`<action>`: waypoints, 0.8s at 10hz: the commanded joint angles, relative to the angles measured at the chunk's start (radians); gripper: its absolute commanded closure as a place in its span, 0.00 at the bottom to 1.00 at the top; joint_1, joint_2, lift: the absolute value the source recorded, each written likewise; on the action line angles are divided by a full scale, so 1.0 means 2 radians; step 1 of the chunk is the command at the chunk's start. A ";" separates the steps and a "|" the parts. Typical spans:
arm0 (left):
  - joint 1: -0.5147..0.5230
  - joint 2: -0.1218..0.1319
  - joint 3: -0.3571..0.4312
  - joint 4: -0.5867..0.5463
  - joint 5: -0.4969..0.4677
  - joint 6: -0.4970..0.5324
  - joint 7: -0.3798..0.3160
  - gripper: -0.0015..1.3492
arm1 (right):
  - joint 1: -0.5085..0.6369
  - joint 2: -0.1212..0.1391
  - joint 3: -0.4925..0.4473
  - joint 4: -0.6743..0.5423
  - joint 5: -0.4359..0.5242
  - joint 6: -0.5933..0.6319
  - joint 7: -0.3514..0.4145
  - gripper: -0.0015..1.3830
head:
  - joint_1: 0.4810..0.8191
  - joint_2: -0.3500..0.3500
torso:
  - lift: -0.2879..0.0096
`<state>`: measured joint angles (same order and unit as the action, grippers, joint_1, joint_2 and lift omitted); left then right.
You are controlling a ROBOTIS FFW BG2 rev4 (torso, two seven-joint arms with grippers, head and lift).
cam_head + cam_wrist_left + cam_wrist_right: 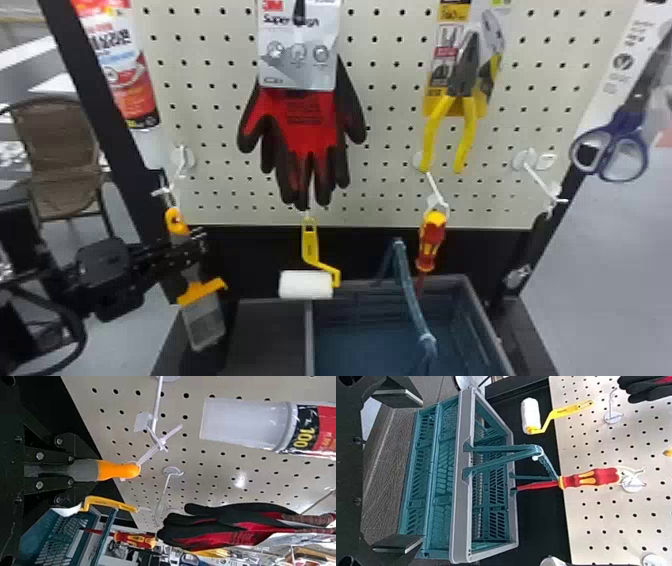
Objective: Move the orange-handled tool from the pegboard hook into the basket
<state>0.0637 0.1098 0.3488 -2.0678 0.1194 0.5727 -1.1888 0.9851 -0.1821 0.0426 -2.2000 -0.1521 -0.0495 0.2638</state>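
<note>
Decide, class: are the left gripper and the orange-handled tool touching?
Touching. The left wrist view shows the left gripper with a finger against each side of the orange-handled tool, on its grey part, with no gap between.

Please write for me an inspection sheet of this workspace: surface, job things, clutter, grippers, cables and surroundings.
Surface: pegboard upright, perforated; damage: nothing seen.
Orange-handled tool: handle end at a white loop on its hook.
Basket: below the pegboard, grey rim, teal inside.
Clutter: gloves, pliers, small roller, screwdriver, all hanging.
Left gripper: fingers closed on the tool.
Right gripper: fingers open, nothing between them.
Cables: black one curving beside the left arm; snag: nothing seen.
Surroundings: brown chair behind, on the left.
</note>
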 commanded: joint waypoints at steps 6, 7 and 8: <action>0.025 -0.030 0.007 -0.072 0.020 0.008 0.009 0.89 | -0.002 0.004 -0.001 -0.004 0.002 0.022 0.000 0.07 | 0.20 0.50 | 0.63; 0.038 -0.032 -0.004 -0.072 0.048 0.000 0.026 0.89 | -0.002 0.004 -0.001 -0.005 0.002 0.024 0.000 0.07 | 0.20 0.50 | 0.63; 0.056 -0.033 -0.019 -0.071 0.088 -0.022 0.057 0.89 | -0.003 0.004 -0.001 -0.005 0.002 0.026 0.000 0.07 | 0.20 0.50 | 0.63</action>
<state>0.1578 0.0453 0.3263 -2.2122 0.2547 0.5491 -1.0765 0.9806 -0.1734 0.0414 -2.2101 -0.1475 -0.0007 0.2638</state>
